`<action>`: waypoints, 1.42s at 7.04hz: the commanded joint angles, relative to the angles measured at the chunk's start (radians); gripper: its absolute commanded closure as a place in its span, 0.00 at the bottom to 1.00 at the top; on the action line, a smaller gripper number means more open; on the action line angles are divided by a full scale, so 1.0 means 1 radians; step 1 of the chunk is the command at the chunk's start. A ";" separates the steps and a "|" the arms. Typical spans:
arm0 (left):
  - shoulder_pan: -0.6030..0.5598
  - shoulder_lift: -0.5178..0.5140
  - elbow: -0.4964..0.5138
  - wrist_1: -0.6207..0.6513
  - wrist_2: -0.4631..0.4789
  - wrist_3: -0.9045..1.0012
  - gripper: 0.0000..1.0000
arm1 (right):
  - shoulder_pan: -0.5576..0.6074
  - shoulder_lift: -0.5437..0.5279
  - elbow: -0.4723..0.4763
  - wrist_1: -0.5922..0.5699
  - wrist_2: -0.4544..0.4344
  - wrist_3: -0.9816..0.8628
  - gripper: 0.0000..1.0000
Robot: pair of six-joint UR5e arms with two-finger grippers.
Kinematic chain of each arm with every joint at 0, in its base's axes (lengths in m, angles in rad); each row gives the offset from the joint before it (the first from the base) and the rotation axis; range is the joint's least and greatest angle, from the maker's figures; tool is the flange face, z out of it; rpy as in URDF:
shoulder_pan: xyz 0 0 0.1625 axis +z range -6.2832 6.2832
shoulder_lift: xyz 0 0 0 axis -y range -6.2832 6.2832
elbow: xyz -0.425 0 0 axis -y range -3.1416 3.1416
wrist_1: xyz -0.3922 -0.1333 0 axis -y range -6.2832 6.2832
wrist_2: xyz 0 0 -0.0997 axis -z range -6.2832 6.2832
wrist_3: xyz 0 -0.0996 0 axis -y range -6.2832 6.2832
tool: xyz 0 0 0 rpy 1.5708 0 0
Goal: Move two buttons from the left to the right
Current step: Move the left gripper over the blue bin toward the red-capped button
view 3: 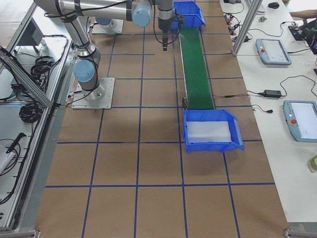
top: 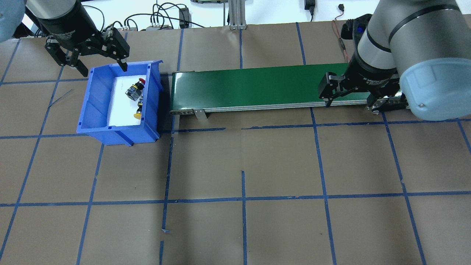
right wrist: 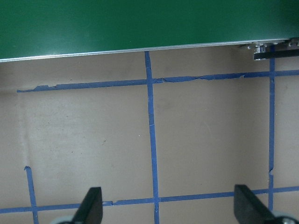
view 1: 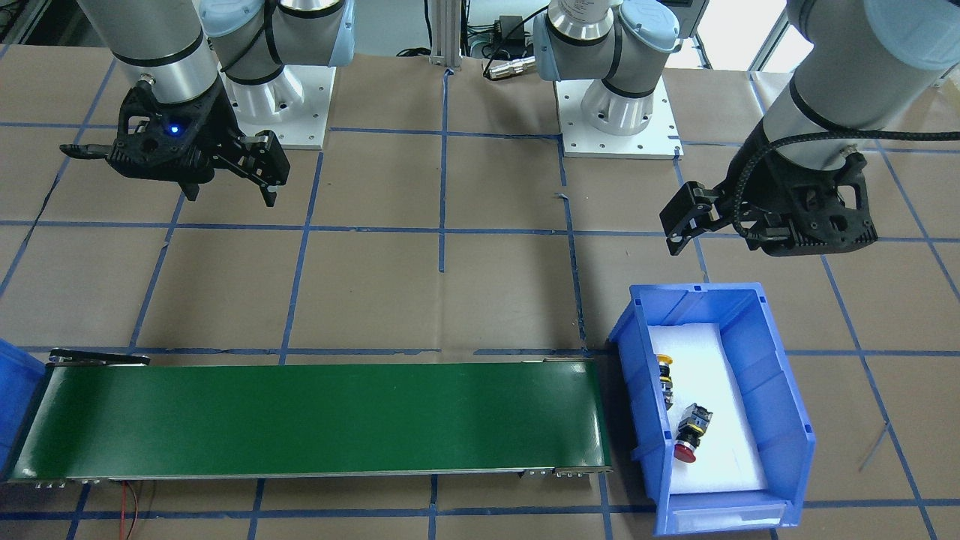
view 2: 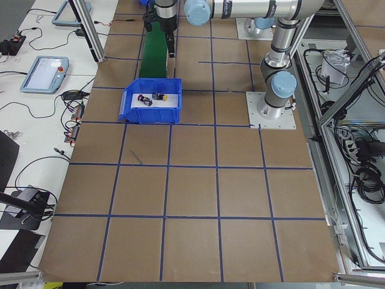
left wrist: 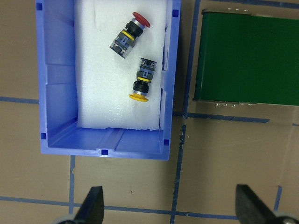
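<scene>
Here, left claw (left wrist: 170, 206) spread wide, empty, right claw (right wrist: 168, 205) spread wide, empty.

The left claw (left wrist: 168, 188) shows only fingertips; the wrist view's edge cuts it.

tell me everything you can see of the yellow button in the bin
The yellow button is a small push-button switch with a flat yellow cap, a black collar with a yellow ring, and a blocky black body with grey-blue parts. It lies on its side on the white foam inside the blue bin, close to the wall nearest the green conveyor. It is apart from the red button, and nothing holds it.
</scene>
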 commanded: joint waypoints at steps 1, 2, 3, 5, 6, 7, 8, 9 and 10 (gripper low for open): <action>-0.001 0.027 -0.057 0.018 0.000 -0.037 0.00 | 0.000 -0.001 0.000 0.000 0.002 0.000 0.00; 0.005 0.014 -0.045 0.035 -0.005 -0.035 0.00 | 0.000 0.000 0.000 0.000 0.000 0.000 0.00; 0.019 0.011 -0.036 0.040 -0.005 -0.018 0.00 | 0.000 0.000 0.000 0.000 0.000 -0.002 0.00; 0.021 0.039 -0.028 0.052 -0.014 0.034 0.00 | 0.000 0.000 0.000 0.000 0.002 -0.009 0.00; 0.025 0.012 -0.031 0.061 -0.011 0.034 0.00 | -0.002 0.002 0.000 0.000 0.000 -0.012 0.00; 0.024 0.023 -0.025 0.064 -0.005 0.034 0.00 | -0.002 0.000 0.003 0.000 0.002 -0.009 0.00; 0.025 0.024 -0.020 0.078 -0.012 0.044 0.00 | -0.002 0.000 0.014 -0.002 -0.001 -0.005 0.00; 0.027 -0.018 -0.031 0.168 -0.014 0.070 0.00 | -0.002 -0.005 0.018 -0.002 -0.001 -0.011 0.00; 0.028 -0.072 -0.017 0.217 -0.015 0.074 0.00 | -0.002 -0.009 0.019 -0.002 -0.001 -0.011 0.00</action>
